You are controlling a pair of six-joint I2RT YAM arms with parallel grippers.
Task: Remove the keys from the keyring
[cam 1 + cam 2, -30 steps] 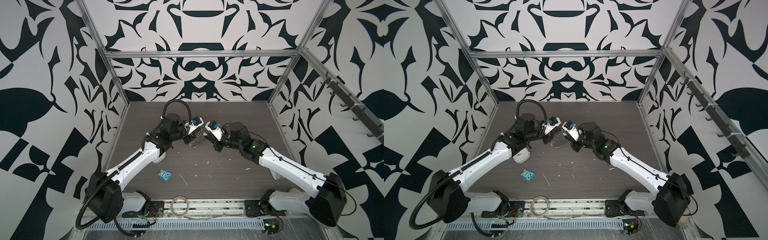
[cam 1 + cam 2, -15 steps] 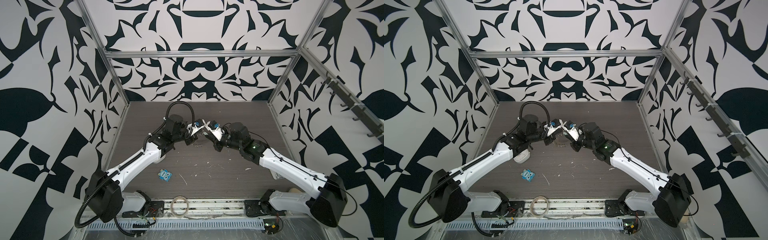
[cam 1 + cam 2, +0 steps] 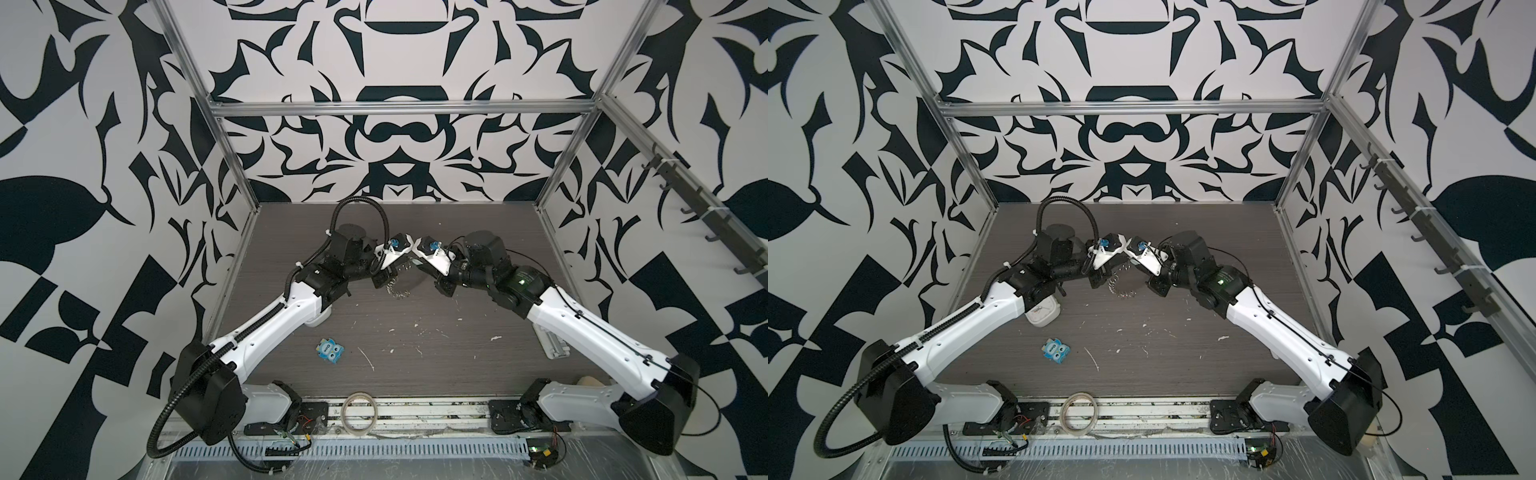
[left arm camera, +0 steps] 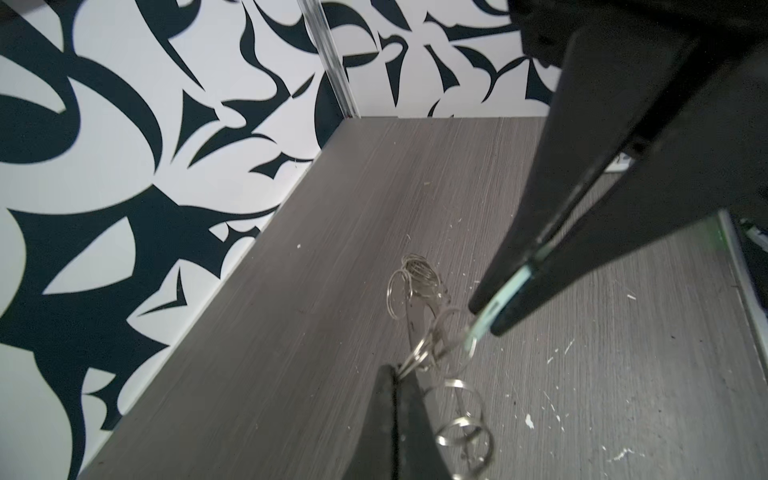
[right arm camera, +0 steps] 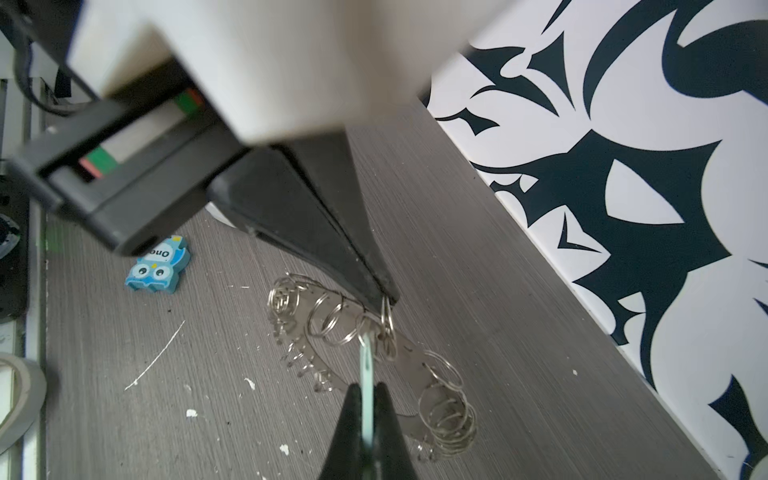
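Left end effector (image 4: 394,370) is closed, pinching a small split ring (image 4: 417,354) on the rim of the keyring (image 3: 397,287). Right end effector (image 5: 365,390) is closed on the mint oval key tag (image 5: 366,365); the key itself is too small to make out. Keyring hangs tilted between the two end effectors over the middle-back of the counter (image 3: 457,365), tag linked to a ring on it, can't tell if its low edge touches; blue owl piece (image 3: 331,348) lies well apart, nearer the front.
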